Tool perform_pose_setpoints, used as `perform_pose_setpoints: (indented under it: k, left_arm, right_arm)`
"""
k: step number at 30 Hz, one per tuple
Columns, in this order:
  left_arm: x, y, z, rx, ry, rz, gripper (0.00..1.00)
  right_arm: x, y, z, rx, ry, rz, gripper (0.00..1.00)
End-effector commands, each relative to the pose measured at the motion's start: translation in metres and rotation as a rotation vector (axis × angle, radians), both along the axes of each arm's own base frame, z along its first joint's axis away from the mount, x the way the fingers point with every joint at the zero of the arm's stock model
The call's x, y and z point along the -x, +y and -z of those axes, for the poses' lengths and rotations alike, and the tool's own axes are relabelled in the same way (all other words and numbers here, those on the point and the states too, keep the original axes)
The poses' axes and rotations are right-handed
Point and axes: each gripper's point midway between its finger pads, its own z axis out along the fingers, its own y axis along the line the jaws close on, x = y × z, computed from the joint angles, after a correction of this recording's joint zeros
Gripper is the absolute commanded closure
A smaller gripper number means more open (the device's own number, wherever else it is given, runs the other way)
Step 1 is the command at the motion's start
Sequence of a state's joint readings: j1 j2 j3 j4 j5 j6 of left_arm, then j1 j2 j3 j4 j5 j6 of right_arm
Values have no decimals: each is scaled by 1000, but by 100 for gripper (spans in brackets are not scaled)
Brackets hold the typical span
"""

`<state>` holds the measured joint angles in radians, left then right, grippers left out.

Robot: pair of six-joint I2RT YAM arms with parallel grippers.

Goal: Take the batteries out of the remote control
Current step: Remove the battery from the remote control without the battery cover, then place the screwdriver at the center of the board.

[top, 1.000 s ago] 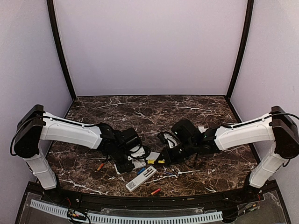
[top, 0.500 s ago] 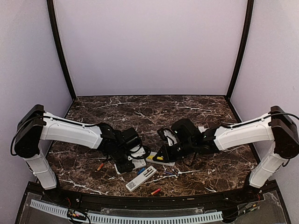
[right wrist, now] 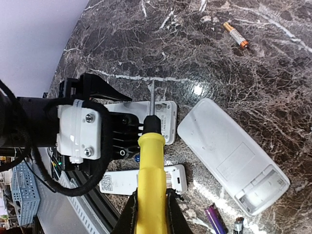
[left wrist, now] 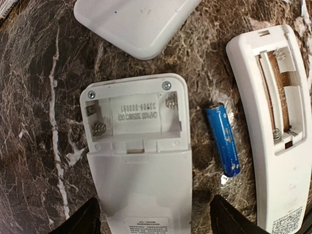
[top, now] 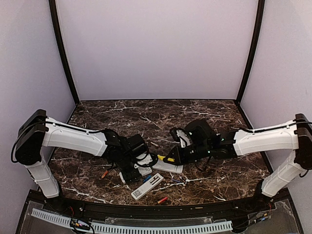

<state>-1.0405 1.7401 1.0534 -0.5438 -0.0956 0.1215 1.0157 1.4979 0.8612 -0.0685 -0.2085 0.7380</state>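
Dark brown marble desk (top: 209,114) with white veins, strewn with remotes and loose batteries.
A white plastic remote with an open, empty battery bay (left wrist: 139,161) lies back-up. Just beside it lies a blue cylindrical battery (left wrist: 223,140), then a slim white remote with an open bay (left wrist: 280,146). A larger white remote (right wrist: 229,151) lies near them. A red-orange battery (top: 162,200) rests by the near edge, and an orange battery (top: 104,173) lies to the left.

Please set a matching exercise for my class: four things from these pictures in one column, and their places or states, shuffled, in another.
1. blue battery
2. screwdriver
3. wide remote
4. orange battery

A. battery bay empty
B. held in the right gripper
C. lying alone, away from the rest
D. lying between the wide remote and a narrow remote

Pairs: 1-D, 2-B, 3-A, 4-C
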Motion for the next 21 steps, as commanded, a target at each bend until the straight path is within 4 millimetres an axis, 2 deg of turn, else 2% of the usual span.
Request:
perform_pose_setpoints:
  k: [1,5,8,9,12,13,14,15,16,17,20,21]
  left_arm:
    - [-2,-5,-21,84,-14,-26,22]
    - [-12,-9,-46,192,-15,-66,20]
    - [-26,-8,-78,319,-27,-114,19]
    - [-34,-3,-84,339,-38,-143,19]
    - [-57,12,-123,455,-110,-233,16]
    - [-71,23,-132,484,-136,-285,15]
    - [-76,31,-149,532,-161,-323,13]
    - [-91,47,-156,558,-188,-391,12]
    - [-95,57,-172,608,-208,-433,11]
    - [-109,79,-188,658,-249,-516,8]
    - [-129,125,-213,746,-324,-669,4]
    - [-137,149,-227,780,-376,-740,3]
  right_arm:
    - [-7,-23,-10,43,-63,78,100]
    - [-15,-45,-8,110,-86,160,100]
    - [-21,-54,-5,117,-83,186,100]
    - [-24,-54,-6,108,-92,189,100]
    - [-33,-52,-3,89,-99,172,100]
    - [-38,-52,-1,85,-97,169,100]
    - [-41,-51,0,78,-95,166,100]
    - [-44,-48,0,62,-95,151,100]
    - [-46,-44,0,43,-88,130,100]
    - [-49,-42,-2,29,-93,123,100]
    - [-55,-31,-3,8,-107,69,100]
    - [-57,-27,-3,7,-111,51,100]
